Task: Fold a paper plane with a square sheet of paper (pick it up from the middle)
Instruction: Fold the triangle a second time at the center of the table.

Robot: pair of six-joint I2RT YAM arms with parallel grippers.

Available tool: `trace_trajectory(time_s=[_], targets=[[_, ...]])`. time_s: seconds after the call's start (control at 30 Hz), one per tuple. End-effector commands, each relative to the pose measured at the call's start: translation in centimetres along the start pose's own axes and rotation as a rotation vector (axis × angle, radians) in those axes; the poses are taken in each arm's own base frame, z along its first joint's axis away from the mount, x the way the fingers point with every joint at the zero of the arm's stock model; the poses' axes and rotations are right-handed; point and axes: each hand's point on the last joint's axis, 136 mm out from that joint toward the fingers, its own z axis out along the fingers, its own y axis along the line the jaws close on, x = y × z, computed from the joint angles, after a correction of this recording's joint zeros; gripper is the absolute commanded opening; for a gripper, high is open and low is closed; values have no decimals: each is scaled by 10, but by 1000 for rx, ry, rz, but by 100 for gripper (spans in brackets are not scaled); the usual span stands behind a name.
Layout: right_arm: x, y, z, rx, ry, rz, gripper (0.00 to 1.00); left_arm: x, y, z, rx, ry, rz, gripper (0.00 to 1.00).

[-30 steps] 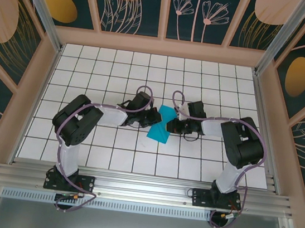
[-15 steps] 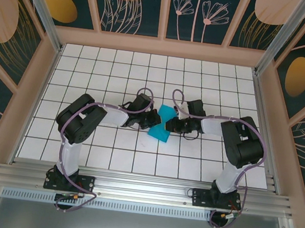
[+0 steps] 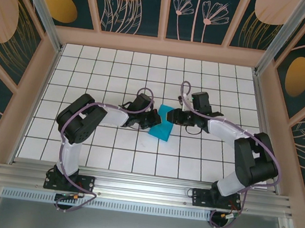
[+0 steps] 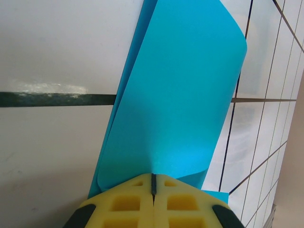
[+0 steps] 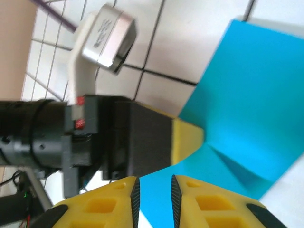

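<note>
White grid table [image 3: 90, 72] holds the folded-over square sheet of paper [image 3: 162, 130] at its centre, its left edge pinched tight by the left gripper [image 4: 153, 184], while the right gripper [image 5: 153, 194], fingers slightly parted, sits at its far-right corner.

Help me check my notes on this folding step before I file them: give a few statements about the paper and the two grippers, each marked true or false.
1. The left gripper is shut on the sheet of paper. True.
2. The right gripper has its jaws pressed together. False: they stand apart, and blue paper shows through the gap.
3. The sheet lies flat in a single layer. False: it is doubled over, one layer above the other, as the left wrist view shows.
4. The sheet sits between the two grippers on the white grid table. True.
</note>
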Motion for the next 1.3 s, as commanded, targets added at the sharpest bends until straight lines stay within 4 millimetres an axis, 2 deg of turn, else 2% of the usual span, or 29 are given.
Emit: trace_trajectory(time_s=[0.0,0.1,0.37,0.5,0.67,0.97,1.13,1.27], targets=[[16,28,5,-92,79,20,18,8,32,8,-91,10,-21,7],[28,22,14,-78,122,57,11,10,32,8,-92,13,-20,7],[54,13,34,-60,222,108,9,10,32,8,-92,14,-19,7],[55,5,38,-22,219,118,9,9,32,8,-92,13,-17,6],[64,-10,45,20,259,159,9,10,32,7,-92,15,-17,7],[75,-28,45,87,286,194,10,11,34,8,-100,18,-15,7],[80,-31,45,88,293,195,11,11,34,8,-99,17,-17,7],[85,-43,47,130,307,204,11,11,34,8,-100,18,-14,6]])
